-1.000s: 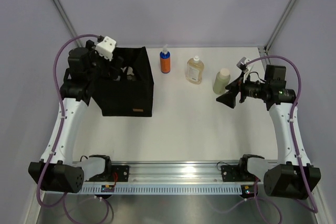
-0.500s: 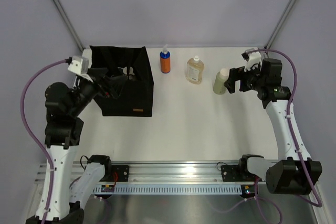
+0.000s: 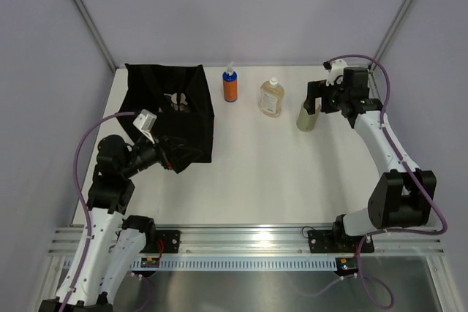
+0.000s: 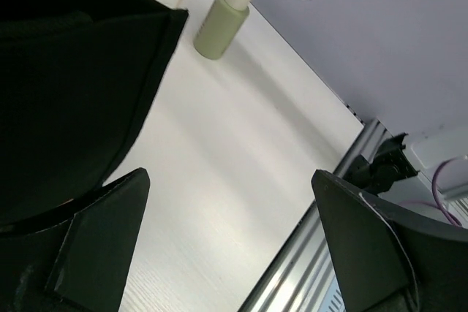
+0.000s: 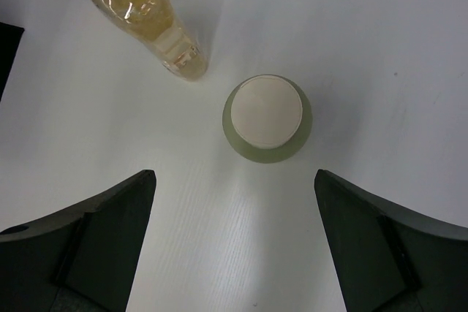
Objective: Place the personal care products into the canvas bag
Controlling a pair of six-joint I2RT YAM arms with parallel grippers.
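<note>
While standing open at the table's (image 3: 256, 173) far left, black bag (image 3: 172, 111) is awaiting three bottles. Left gripper (image 4: 230, 177), fingers wide, is hanging beside it. Right gripper (image 5: 234, 174), fingers wide, is hovering above green bottle (image 5: 267, 118); off-centre closing is risking toppling it against amber bottle (image 5: 157, 31). Orange bottle (image 3: 230, 85) is standing near bag.

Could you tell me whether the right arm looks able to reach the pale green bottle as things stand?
Probably yes: the right gripper hangs open just above the green bottle, nothing lies over it, and the amber bottle stands apart from it.
</note>
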